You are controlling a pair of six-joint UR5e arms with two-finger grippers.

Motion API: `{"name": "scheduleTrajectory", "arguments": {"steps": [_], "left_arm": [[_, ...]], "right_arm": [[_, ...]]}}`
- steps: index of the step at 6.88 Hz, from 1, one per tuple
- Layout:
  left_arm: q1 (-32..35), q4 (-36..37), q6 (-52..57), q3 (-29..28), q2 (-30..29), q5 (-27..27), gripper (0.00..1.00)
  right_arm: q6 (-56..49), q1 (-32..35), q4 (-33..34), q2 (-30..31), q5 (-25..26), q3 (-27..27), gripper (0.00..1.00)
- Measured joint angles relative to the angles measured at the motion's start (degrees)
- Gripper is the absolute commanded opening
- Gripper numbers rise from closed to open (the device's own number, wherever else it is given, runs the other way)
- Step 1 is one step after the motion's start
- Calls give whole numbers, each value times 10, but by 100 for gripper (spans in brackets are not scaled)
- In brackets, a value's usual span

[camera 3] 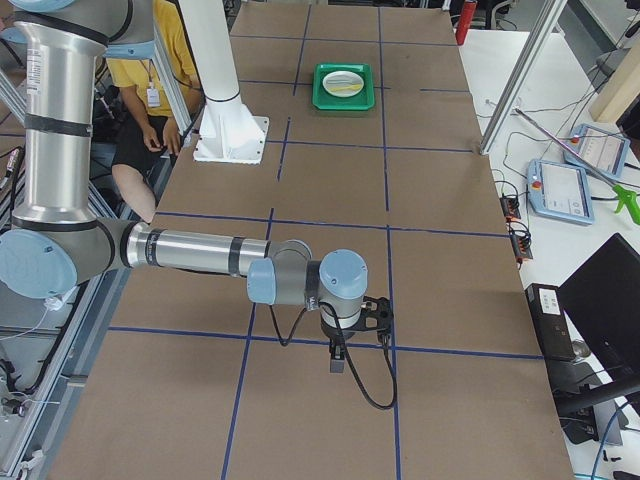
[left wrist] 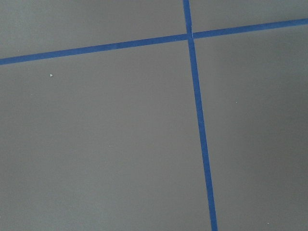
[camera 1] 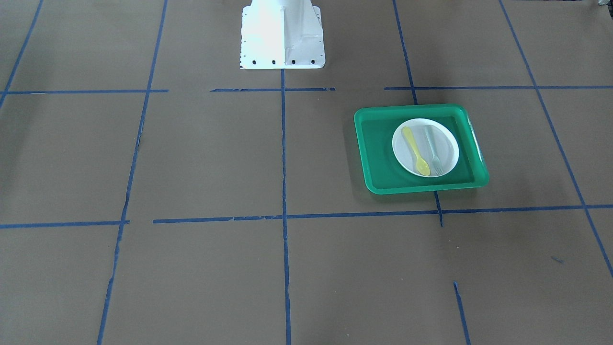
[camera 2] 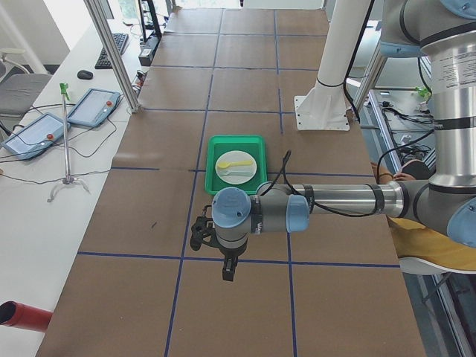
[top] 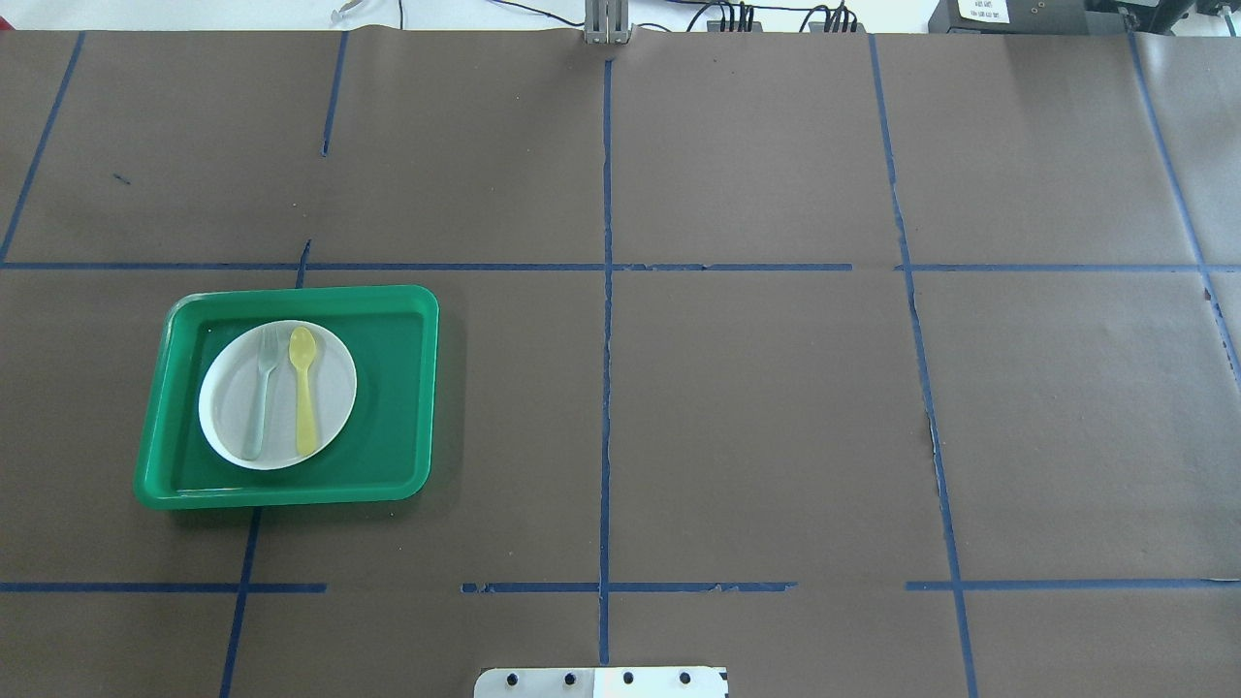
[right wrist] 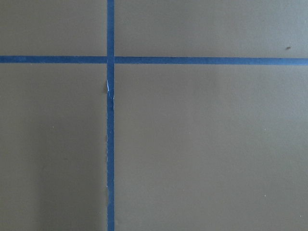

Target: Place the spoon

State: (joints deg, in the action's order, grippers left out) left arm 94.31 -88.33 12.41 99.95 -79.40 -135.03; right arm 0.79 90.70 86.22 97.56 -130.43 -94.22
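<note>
The yellow spoon [camera 1: 415,151] lies on a white plate [camera 1: 447,143] inside a green tray [camera 1: 378,158], beside a pale grey-green fork [camera 1: 433,148]. In the overhead view the spoon [top: 304,393] lies right of the fork [top: 260,397] on the plate [top: 228,412], bowl pointing away from the robot. My left gripper [camera 2: 196,234] shows only in the exterior left view, high above the table and well short of the tray [camera 2: 236,160]. My right gripper [camera 3: 384,315] shows only in the exterior right view, far from the tray [camera 3: 345,88]. I cannot tell whether either is open or shut.
The brown table cover carries a grid of blue tape lines [top: 607,388]. The robot's white base [camera 1: 282,36] stands at the middle of the table's robot side. Both wrist views show only bare cover and tape. A seated person [camera 3: 150,100] is beside the base.
</note>
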Motion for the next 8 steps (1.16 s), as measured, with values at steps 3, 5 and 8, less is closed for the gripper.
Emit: {"name": "scheduleTrajectory", "arguments": {"steps": [3, 5, 8], "left_arm": [[-2, -14, 3, 12, -13, -26, 100], [-26, -92, -26, 26, -19, -94, 100], [-160, -162, -317, 94, -44, -11, 100]], "right_arm": [[0, 0, 0, 0, 0, 0, 100], [0, 0, 0, 0, 0, 0, 100], [0, 0, 0, 0, 0, 0, 100]]}}
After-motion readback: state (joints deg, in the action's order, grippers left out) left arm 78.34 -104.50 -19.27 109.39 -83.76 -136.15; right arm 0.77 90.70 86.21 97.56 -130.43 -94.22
